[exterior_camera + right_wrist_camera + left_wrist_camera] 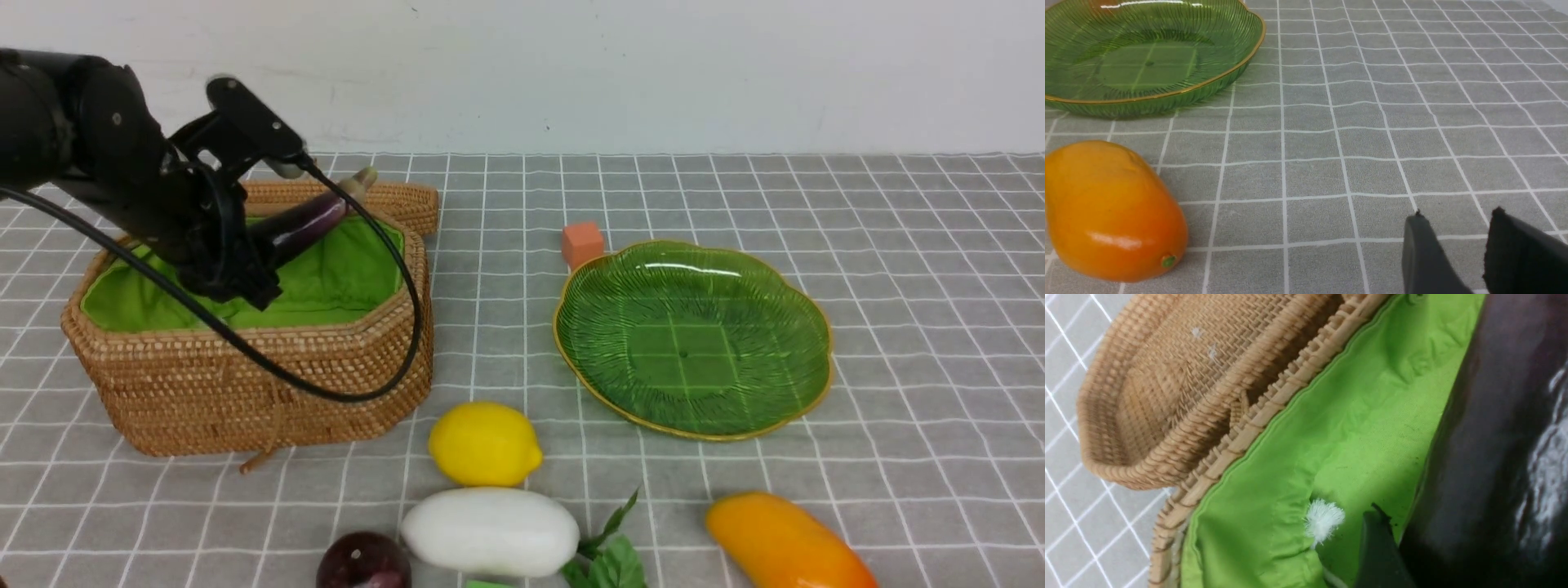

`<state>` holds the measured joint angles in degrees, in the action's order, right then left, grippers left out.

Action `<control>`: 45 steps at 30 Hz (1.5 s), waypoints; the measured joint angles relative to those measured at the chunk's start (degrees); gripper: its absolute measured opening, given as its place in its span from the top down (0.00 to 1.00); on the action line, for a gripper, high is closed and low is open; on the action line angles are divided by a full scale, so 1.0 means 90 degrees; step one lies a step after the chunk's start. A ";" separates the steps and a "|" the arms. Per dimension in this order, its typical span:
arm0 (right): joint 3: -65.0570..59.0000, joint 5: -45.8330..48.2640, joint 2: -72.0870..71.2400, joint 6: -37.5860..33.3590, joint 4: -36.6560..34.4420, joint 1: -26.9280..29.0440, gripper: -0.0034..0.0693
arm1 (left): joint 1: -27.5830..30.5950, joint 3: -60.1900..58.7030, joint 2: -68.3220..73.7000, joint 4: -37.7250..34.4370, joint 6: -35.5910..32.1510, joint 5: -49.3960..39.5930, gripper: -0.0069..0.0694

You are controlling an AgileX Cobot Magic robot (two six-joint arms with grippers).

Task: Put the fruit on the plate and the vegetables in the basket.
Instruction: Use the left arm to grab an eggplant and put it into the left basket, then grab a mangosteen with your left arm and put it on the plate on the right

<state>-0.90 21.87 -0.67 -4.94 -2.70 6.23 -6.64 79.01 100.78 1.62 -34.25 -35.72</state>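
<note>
My left gripper (245, 273) is shut on the dark purple eggplant (306, 224) and holds it tilted inside the open basket (245, 384), stem end up over the far rim. In the left wrist view the eggplant (1486, 457) presses against one finger (1378, 547) above the green lining (1351, 428); the other finger is hidden. The green plate (694, 335) is empty. The lemon (483, 443), white radish (490, 531), small purple fruit (363, 562) and mango (784, 543) lie near the front edge. My right gripper (1455, 214) is open and empty, low over the cloth, right of the mango (1110, 212). No carrot shows.
The basket's woven lid (408, 204) lies behind the basket, also in the left wrist view (1180, 384). A small orange cube (582, 242) sits by the plate's far left rim. Green leaves (608, 555) lie beside the radish. The plate's rim (1167, 96) is beyond the mango.
</note>
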 joint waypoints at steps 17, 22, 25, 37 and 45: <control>0.0000 0.0000 0.0000 0.0000 0.0000 0.0000 0.62 | 0.0000 0.0000 -0.1605 -0.0700 0.0685 -0.1522 0.07; 0.0000 0.0000 0.0000 0.0000 0.0000 0.0000 0.62 | -0.0129 -0.0412 -0.1751 -0.1859 -0.0225 -0.3198 0.09; 0.0000 0.0000 0.0000 0.0000 0.0000 0.0000 0.62 | -0.0367 -0.0919 -0.1751 -0.2296 -0.0460 -0.3644 0.09; 0.0000 0.0000 0.0000 0.0000 0.0000 0.0000 0.62 | -0.2225 -0.2707 -0.1230 -0.1674 0.2922 -0.0894 0.11; 0.0000 0.0000 0.0000 0.0000 0.0000 0.0000 0.62 | -0.2286 -0.2651 -0.0484 -0.1271 0.3611 -0.0933 0.20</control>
<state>-0.90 21.87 -0.67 -4.94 -2.70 6.23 -27.21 55.15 96.43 -9.82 -1.76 -44.12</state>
